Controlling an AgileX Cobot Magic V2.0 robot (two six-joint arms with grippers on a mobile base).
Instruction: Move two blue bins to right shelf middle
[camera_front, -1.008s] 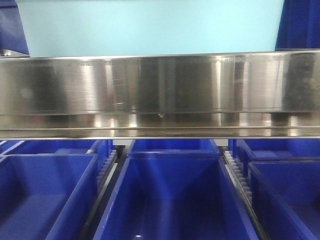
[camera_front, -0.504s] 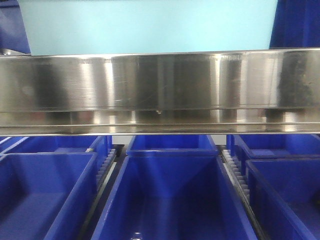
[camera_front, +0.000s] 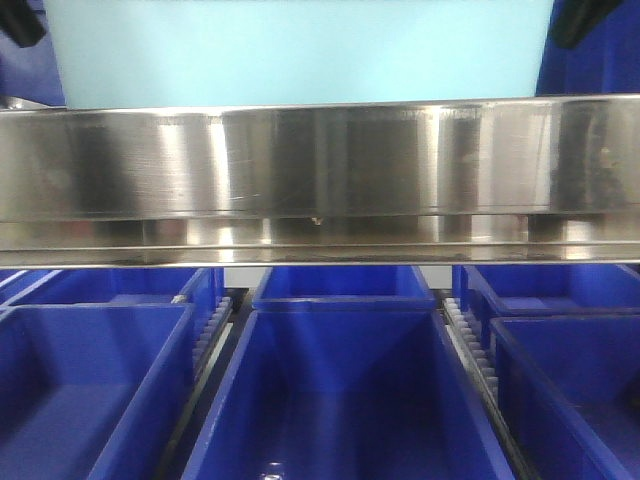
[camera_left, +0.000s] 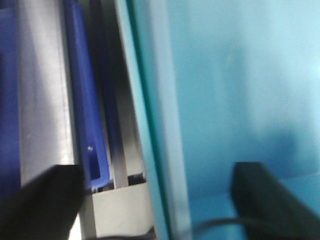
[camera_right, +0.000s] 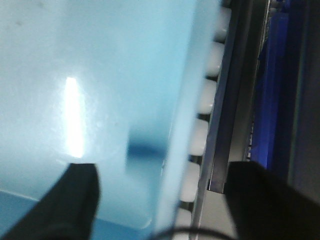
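The pale blue bin (camera_front: 300, 50) stands on the shelf tier behind the broad steel front rail (camera_front: 320, 170). The rail hides its base, and its plain front face fills most of the width above the rail.

In the left wrist view, the left gripper (camera_left: 157, 170) straddles the bin's side wall. One dark finger (camera_left: 265, 195) is inside the tub and the other is outside, over the steel framing. The jaws are spread wide, with a gap showing between each finger and the wall, so they hold nothing.

The right gripper (camera_right: 162, 167) stands the same way over the opposite wall, one finger inside and one outside. It is also wide apart and grips nothing.

In the front view, a dark fingertip (camera_front: 20, 25) shows at each upper corner of the bin.

A row of white rollers (camera_right: 205, 100) runs just beside the bin's right wall. A dark blue bin (camera_left: 82, 100) stands near its left wall, beyond a steel strip. More dark blue bins (camera_front: 340, 400) sit on the tier below the rail.
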